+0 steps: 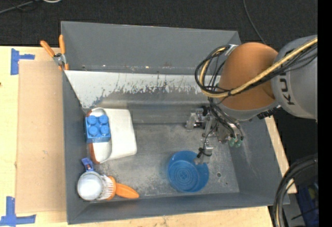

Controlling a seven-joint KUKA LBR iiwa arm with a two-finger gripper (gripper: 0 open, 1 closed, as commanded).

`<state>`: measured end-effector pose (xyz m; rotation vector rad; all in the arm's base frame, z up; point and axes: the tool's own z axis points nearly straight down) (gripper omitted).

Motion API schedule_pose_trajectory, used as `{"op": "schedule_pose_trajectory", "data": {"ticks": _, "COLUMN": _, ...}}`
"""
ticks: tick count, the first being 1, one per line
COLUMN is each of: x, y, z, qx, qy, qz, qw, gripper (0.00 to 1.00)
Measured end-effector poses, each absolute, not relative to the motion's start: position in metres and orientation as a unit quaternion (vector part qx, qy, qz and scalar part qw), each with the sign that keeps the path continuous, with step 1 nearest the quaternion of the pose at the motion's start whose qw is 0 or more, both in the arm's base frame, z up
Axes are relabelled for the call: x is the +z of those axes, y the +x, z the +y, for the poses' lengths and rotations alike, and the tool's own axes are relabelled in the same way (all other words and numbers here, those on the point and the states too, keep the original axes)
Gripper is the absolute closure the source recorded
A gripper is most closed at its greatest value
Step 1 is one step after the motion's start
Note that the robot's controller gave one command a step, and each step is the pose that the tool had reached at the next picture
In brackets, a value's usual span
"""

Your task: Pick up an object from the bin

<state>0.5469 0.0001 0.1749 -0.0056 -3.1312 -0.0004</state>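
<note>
Blue round disc lies by the bin's near right corner; my hand hangs at its rim, released or clenched I cannot tell. Approach step; next, I judge, straddle that rim.

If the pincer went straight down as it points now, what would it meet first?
Probably the upper right edge of the blue round disc below the pincer; depth is unclear, so it may touch bare bin floor instead.
</note>
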Motion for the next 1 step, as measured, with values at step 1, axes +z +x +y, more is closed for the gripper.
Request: {"op": "schedule_pose_trajectory", "data": {"ticks": 1, "x": 0.1796, "y": 0.5485, "z": 0.0000, "qx": 0.000, "qy": -0.002, "qz": -1.000, "qw": 0.001, "gripper": 0.00}}
